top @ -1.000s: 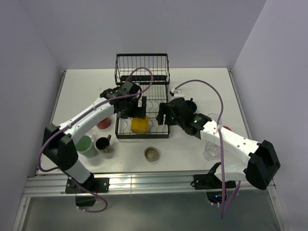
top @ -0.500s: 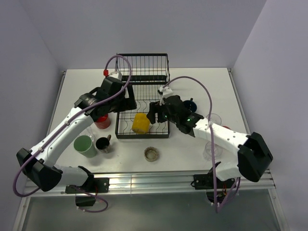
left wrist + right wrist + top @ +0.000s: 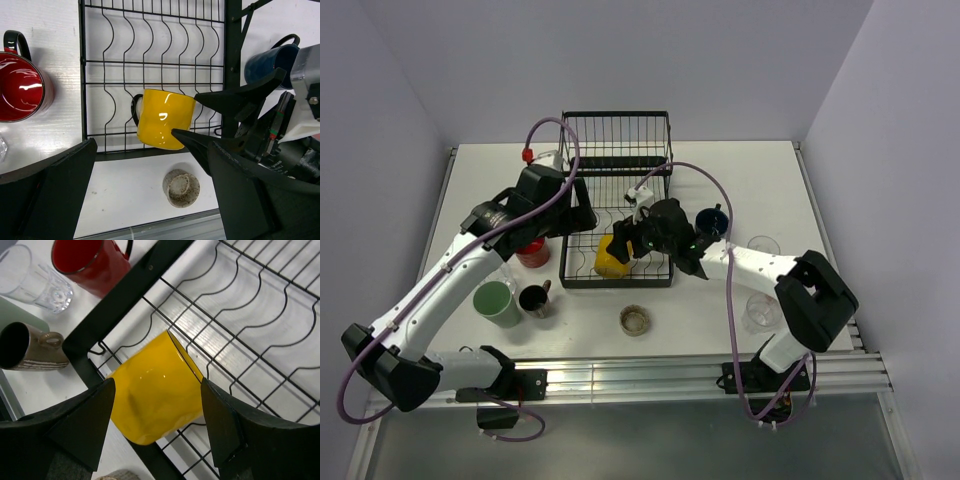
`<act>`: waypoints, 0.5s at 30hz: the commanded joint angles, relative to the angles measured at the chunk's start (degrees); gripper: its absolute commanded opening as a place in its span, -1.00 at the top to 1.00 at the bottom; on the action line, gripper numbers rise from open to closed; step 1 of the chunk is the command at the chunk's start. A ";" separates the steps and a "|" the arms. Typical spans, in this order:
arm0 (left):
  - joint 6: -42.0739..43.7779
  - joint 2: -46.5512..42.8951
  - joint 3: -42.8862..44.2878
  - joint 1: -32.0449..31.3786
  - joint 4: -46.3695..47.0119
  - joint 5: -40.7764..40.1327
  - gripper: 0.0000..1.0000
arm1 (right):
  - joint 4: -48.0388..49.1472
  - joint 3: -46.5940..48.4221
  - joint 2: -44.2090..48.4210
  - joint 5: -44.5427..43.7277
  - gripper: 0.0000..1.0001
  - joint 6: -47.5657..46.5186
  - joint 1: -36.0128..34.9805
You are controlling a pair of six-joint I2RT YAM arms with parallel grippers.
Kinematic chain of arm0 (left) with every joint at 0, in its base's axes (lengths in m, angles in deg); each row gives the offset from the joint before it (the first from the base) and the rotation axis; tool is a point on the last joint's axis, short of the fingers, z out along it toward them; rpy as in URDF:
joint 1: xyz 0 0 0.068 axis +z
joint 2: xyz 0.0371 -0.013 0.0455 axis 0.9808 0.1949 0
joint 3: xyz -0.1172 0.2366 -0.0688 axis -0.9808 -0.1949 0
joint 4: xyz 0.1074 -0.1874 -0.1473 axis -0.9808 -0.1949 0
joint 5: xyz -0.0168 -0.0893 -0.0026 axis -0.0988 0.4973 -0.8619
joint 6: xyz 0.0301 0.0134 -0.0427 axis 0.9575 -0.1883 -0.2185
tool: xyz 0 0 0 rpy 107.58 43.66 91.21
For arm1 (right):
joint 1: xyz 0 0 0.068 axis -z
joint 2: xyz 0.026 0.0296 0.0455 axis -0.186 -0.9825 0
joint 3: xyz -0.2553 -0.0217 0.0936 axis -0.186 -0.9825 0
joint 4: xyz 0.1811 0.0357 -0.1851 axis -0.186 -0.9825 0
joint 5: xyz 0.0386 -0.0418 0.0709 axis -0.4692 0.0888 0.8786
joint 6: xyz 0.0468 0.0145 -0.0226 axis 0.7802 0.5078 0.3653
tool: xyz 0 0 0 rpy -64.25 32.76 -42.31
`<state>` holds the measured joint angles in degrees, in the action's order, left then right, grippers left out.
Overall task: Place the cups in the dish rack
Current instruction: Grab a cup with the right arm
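The yellow mug [image 3: 610,257] lies tilted at the front left of the black wire dish rack [image 3: 616,130]. My right gripper [image 3: 623,243] is open, with a finger on each side of the mug [image 3: 157,390], and its jaws are not closed on it. My left gripper [image 3: 582,218] is open and empty, hovering above the rack's left edge. In the left wrist view the yellow mug [image 3: 162,119] lies below, with the right gripper's fingers [image 3: 235,97] reaching in from the right.
A red mug [image 3: 533,253], a green tumbler [image 3: 497,303], a black mug [image 3: 533,298] and a clear glass [image 3: 32,282] stand left of the rack. A low brownish cup [image 3: 635,320] sits in front of it. A navy mug [image 3: 712,219] and two clear glasses [image 3: 760,312] are on the right.
My left gripper has moved up and drawn back to the left. My right gripper has moved left across the rack until its fingers flank the mug.
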<state>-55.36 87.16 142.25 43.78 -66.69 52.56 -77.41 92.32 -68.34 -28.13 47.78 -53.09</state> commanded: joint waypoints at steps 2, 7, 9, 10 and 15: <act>0.73 -2.53 -1.18 0.62 1.95 0.41 -0.99 | 5.48 2.57 -1.95 3.41 -0.53 -2.51 1.15; 1.26 -3.23 -1.71 1.06 1.96 0.93 -0.98 | 5.21 3.36 -3.97 5.00 -0.53 -3.39 1.94; 1.35 -3.41 -2.32 1.14 2.39 1.29 -0.99 | 5.74 3.45 -4.59 5.26 -0.53 -3.48 2.20; 1.35 -3.50 -2.50 1.23 2.40 1.46 -0.99 | 5.74 3.62 -4.94 5.43 -0.53 -3.48 2.38; 1.26 -4.11 -3.47 1.50 2.66 1.73 -0.98 | 5.74 3.10 -4.51 6.67 -0.52 -3.31 2.47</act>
<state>-55.14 85.04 139.24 44.91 -66.10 53.26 -74.02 93.58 -73.21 -22.60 45.68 -51.01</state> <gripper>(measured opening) 0.992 0.763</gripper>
